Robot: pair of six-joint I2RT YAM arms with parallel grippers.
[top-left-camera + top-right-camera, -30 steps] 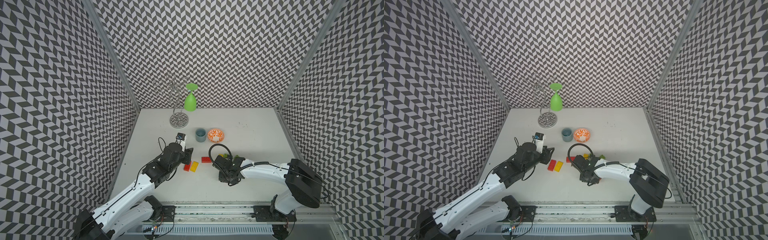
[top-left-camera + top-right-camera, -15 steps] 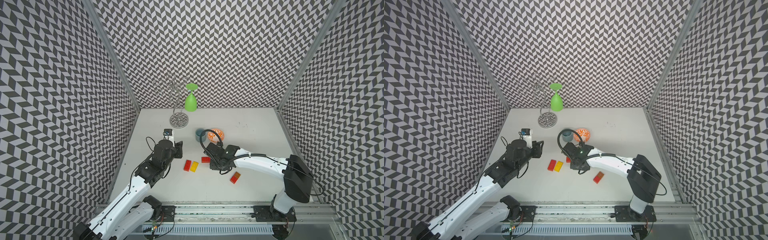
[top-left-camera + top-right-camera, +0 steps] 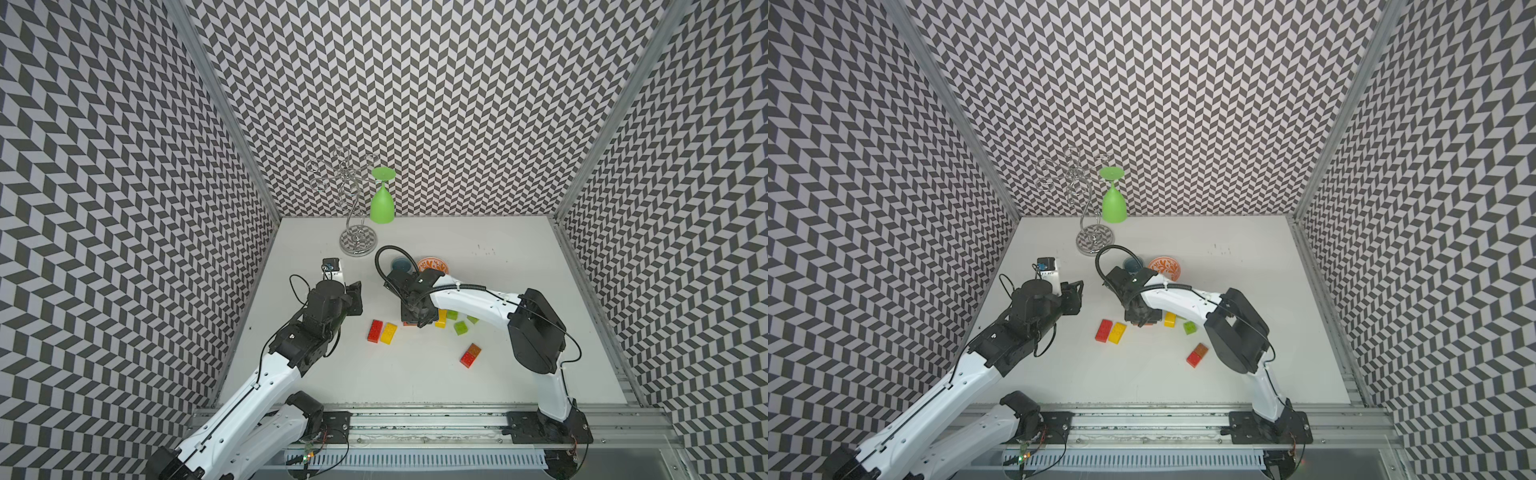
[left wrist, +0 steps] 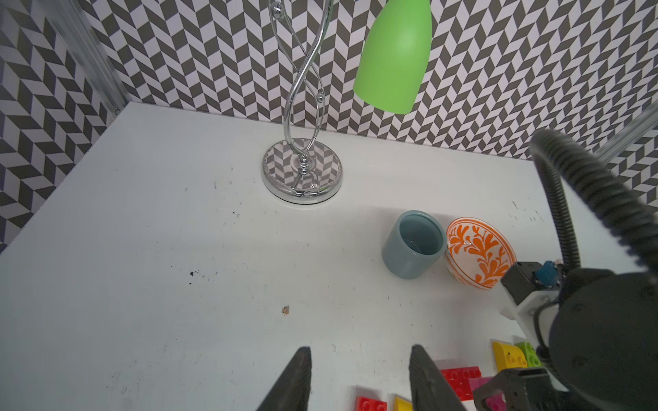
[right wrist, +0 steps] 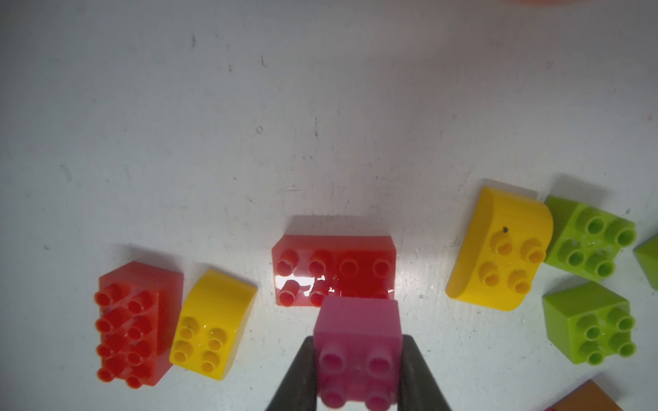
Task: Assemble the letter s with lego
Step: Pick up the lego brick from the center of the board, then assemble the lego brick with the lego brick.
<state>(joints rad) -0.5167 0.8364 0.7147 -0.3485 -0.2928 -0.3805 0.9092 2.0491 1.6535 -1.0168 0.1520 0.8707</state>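
My right gripper (image 5: pixel 358 343) is shut on a pink square lego brick (image 5: pixel 358 359) and holds it over one end of a red two-by-four (image 5: pixel 334 267); I cannot tell whether the two touch. A red long brick (image 3: pixel 376 331) and a yellow one (image 3: pixel 388 333) lie side by side left of my right gripper (image 3: pixel 417 320). To its right lie a yellow brick (image 3: pixel 441 319) and a lime green one (image 3: pixel 460 327), with a joined red and orange-brown pair (image 3: pixel 471 354) nearer the front. My left gripper (image 4: pixel 359 377) is open and holds nothing, back left of the red and yellow pair.
A blue-grey cup (image 3: pixel 401 264) and the orange-patterned bowl (image 3: pixel 432 264) stand just behind my right wrist. A chrome stand (image 3: pixel 357 241) holding an upturned green glass (image 3: pixel 382 205) is at the back. Patterned walls close in three sides.
My left gripper has drawn back and to the left, away from the red and yellow pair. My right gripper has moved left to the red brick, uncovering the red and orange-brown pair.
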